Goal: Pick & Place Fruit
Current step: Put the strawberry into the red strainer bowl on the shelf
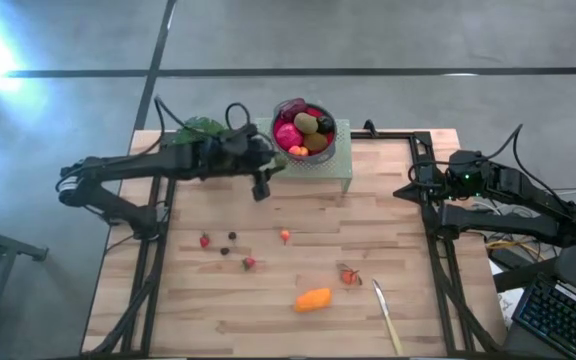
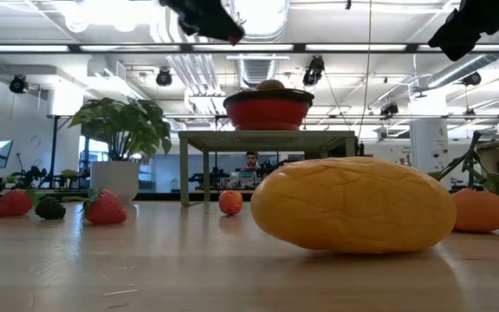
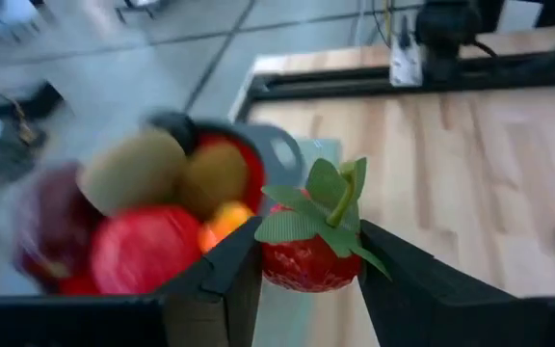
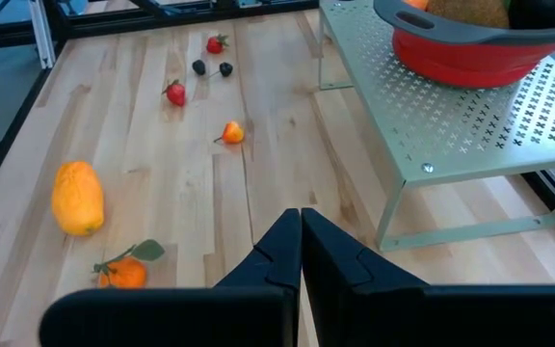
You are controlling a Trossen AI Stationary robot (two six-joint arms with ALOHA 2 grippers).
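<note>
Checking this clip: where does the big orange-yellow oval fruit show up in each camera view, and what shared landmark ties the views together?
High view: orange oval fruit lies on the table's near part, left of the pale utensil.
Low view: it fills the foreground, centre-right.
Left wrist view: not in it.
Right wrist view: it lies at the picture's left edge.
Shared landmark: the red bowl of fruit on the perforated stand.

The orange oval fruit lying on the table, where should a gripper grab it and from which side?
Come straight down on the orange oval fruit and close across its narrow middle. It lies on its side with bare wood around it, so its rounded ends would likely slip from the fingers.
</note>
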